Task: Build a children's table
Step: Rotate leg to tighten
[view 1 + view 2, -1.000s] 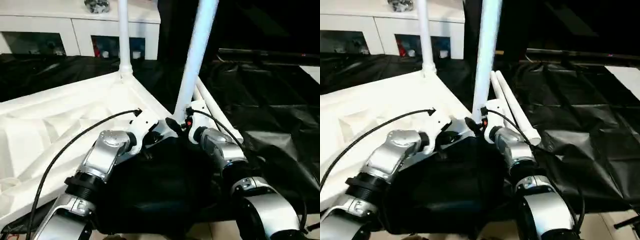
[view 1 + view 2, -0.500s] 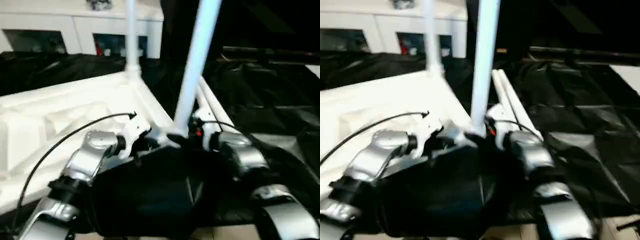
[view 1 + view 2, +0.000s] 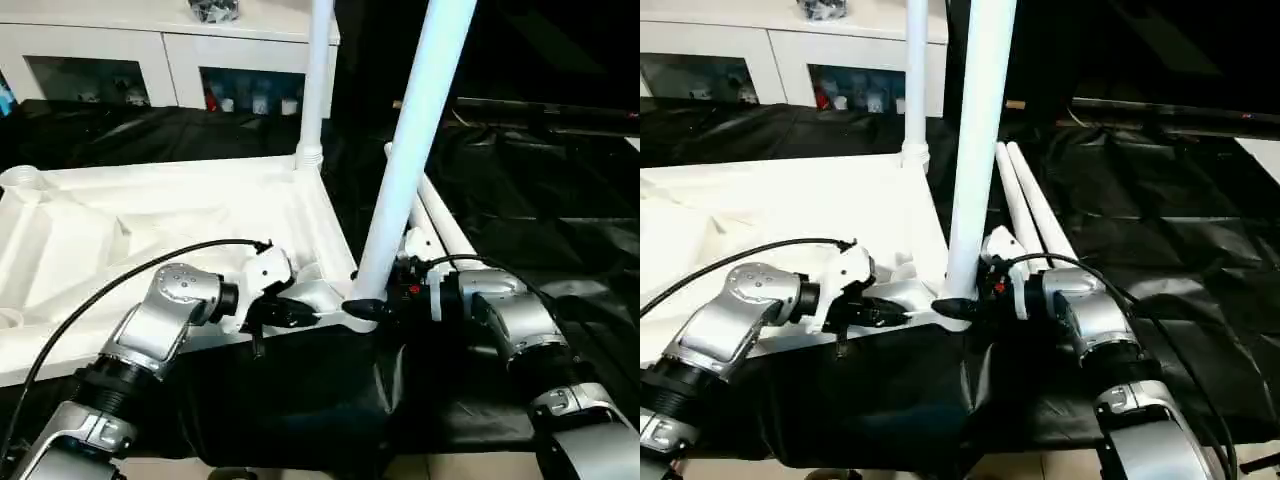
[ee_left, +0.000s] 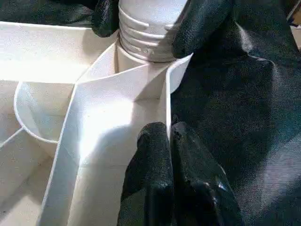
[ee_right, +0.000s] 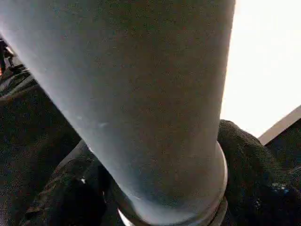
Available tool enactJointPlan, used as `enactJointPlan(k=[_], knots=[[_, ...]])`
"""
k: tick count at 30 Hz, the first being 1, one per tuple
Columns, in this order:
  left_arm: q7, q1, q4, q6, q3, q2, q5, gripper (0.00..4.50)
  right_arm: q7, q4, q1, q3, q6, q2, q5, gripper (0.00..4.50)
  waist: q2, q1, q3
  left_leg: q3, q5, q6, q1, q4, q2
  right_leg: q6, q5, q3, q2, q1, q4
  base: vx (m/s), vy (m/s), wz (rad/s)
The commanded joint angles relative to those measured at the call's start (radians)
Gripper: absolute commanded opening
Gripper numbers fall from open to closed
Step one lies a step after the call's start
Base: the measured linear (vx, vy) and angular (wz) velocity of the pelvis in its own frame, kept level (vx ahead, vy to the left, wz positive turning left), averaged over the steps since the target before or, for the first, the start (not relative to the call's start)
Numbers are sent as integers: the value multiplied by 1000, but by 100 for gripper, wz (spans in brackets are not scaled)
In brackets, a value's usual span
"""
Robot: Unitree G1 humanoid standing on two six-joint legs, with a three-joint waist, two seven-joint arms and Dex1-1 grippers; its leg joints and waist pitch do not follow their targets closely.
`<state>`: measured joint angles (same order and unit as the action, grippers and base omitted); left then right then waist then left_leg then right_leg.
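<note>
The children's table top (image 3: pixel 150 225) lies upside down on black cloth, ribbed underside up. One white leg (image 3: pixel 318 80) stands in its far right corner socket. A second leg (image 3: pixel 410 170) stands at the near right corner, leaning slightly right. My right gripper (image 3: pixel 365 308) is shut around this leg's ribbed base (image 4: pixel 150 28), one finger on each side. My left gripper (image 4: pixel 168 134) is shut on the top's thin rim wall (image 4: pixel 167 94), just short of that corner. Two more legs (image 3: pixel 1030 210) lie side by side on the cloth to the right.
A white cabinet with glass doors (image 3: pixel 150 60) runs along the back. An empty corner socket (image 3: pixel 25 180) shows at the top's far left. Crumpled black cloth (image 3: pixel 540 210) covers the surface on the right. A black cable (image 3: pixel 110 300) loops over my left forearm.
The camera has shifted, moving the whole picture. My right forearm has dropped and now reaches the leg's base from the side. My left gripper still pinches the rim.
</note>
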<state>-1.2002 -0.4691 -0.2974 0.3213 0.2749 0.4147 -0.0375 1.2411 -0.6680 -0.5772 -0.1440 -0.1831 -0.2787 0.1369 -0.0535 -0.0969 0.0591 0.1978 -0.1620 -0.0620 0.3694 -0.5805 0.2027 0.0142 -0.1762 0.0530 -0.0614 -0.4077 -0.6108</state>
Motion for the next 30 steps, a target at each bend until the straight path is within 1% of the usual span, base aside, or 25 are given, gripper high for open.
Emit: enactJointPlan(k=[1,2,3,4,5,6,7,8,10,11,12,13,14,16,17,18,19,20,22,23,25,27,28,29,30], knots=[[120,-41,-12,-21,-33,-73,-19,0,-32,8,10,-24,-5,55,4,281,-1,1,-63,-18,-257,5,-20,66,37,182,-317,-46,-80,38,80,0,0,0],[120,-41,-12,-21,-33,-73,-19,0,-32,8,10,-24,-5,55,4,281,-1,2,-62,-18,-255,3,-21,66,35,182,-319,-46,-79,37,81,0,0,0],[157,-51,-28,-19,-41,-90,-10,0,-81,-18,1,-17,-3,70,-7,280,-2,1,-63,-18,-255,2,-21,66,35,181,-323,-45,-81,39,81,0,0,0],[213,-66,-50,-14,-52,-115,2,0,-182,-70,-17,-5,11,97,-33,279,-1,2,-63,-19,-256,-1,-20,65,34,178,-333,-45,-81,39,83,0,0,0],[222,-68,-54,-14,-54,-119,4,0,-198,-78,-20,-3,13,101,-37,279,0,9,-60,-19,-267,-8,-21,67,34,178,-356,-45,-82,35,86,0,0,0],[258,-79,-68,-12,-57,-136,14,0,-280,-121,-37,9,13,123,-50,278,0,9,-60,-20,-278,-13,-22,67,33,173,-372,-43,-82,36,88,0,0,0],[285,-87,-76,-5,-59,-150,21,0,-351,-157,-53,22,5,143,-56,277,-1,12,-61,-20,-284,-18,-25,66,33,170,-385,-44,-81,33,87,0,0,0],[321,-98,-85,4,-61,-168,31,0,-436,-202,-74,37,-6,168,-62,277,1,16,-62,-22,-289,-22,-23,67,32,168,-394,-44,-82,34,88,0,0,0],[351,-107,-93,12,-62,-184,39,0,-507,-239,-91,50,-16,191,-66,275,1,21,-62,-24,-295,-29,-22,68,32,153,-414,-42,-84,35,91,0,0,0],[351,-107,-93,12,-62,-184,39,0,-507,-239,-91,50,-16,191,-66,275,1,22,-62,-24,-299,-27,-23,68,32,152,-413,-43,-83,34,92,0,0,0],[376,-113,-94,23,-62,-201,44,0,-567,-268,-106,63,-20,214,-68,274,4,22,-61,-25,-303,-27,-24,68,33,153,-413,-43,-84,33,92,0,0,0],[436,-124,-90,50,-63,-244,57,0,-697,-329,-142,101,-18,272,-61,274,4,26,-61,-25,-309,-29,-23,69,32,153,-415,-43,-83,33,92,0,0,0],[448,-126,-88,56,-62,-253,59,0,-726,-344,-151,109,-10,284,-61,274,4,33,-61,-26,-311,-37,-24,70,32,158,-410,-43,-82,31,91,0,0,0],[475,-129,-82,66,-59,-275,62,0,-790,-383,-174,127,23,311,-60,274,6,36,-63,-26,-322,-40,-25,67,32,160,-403,-42,-83,30,91,0,0,0],[483,-126,-69,73,-54,-290,56,0,-804,-407,-188,137,48,324,-56,274,2,37,-62,-25,-327,-34,-24,67,32,156,-395,-42,-80,30,92,0,0,0],[482,-124,-62,74,-52,-294,53,0,-800,-413,-192,140,53,328,-52,309,3,36,-63,-24,-326,-32,-23,66,32,157,-389,-43,-82,30,91,0,0,0],[475,-121,-56,73,-50,-294,50,0,-777,-409,-192,142,50,328,-45,330,4,35,-65,-24,-314,-25,-19,67,31,158,-367,-42,-82,34,89,0,0,0],[475,-121,-56,73,-50,-294,50,0,-777,-409,-192,142,50,328,-45,330,2,34,-64,-22,-306,-17,-20,67,31,160,-345,-43,-79,33,87,0,0,0],[459,-114,-49,68,-47,-287,47,0,-741,-399,-191,139,51,322,-39,353,3,33,-65,-21,-292,-10,-17,67,31,166,-320,-44,-79,36,84,0,0,0],[440,-108,-45,58,-46,-276,46,0,-711,-393,-191,129,70,312,-51,365,1,33,-65,-21,-288,-6,-16,66,31,168,-317,-44,-79,37,83,0,0,0],[415,-102,-45,50,-48,-255,43,0,-632,-374,-183,107,102,289,-65,365,2,31,-66,-20,-275,-2,-13,65,32,172,-302,-44,-81,40,82,0,0,0],[393,-98,-44,44,-48,-241,37,0,-561,-349,-170,88,118,270,-68,365,1,30,-66,-19,-270,7,-14,64,31,178,-293,-44,-80,40,81,0,0,0],[359,-93,-39,37,-46,-222,28,0,-481,-320,-153,64,142,243,-70,365,1,29,-65,-19,-267,11,-14,64,33,181,-291,-44,-81,41,81,0,0,0],[329,-88,-34,30,-41,-204,22,0,-416,-290,-137,51,144,222,-61,365,-1,27,-65,-18,-264,18,-13,64,32,179,-293,-44,-81,42,82,0,0,0],[313,-86,-32,26,-39,-195,19,0,-380,-274,-130,45,142,211,-55,365,1,26,-66,-19,-259,24,-13,64,33,180,-289,-44,-80,44,80,0,0,0]])
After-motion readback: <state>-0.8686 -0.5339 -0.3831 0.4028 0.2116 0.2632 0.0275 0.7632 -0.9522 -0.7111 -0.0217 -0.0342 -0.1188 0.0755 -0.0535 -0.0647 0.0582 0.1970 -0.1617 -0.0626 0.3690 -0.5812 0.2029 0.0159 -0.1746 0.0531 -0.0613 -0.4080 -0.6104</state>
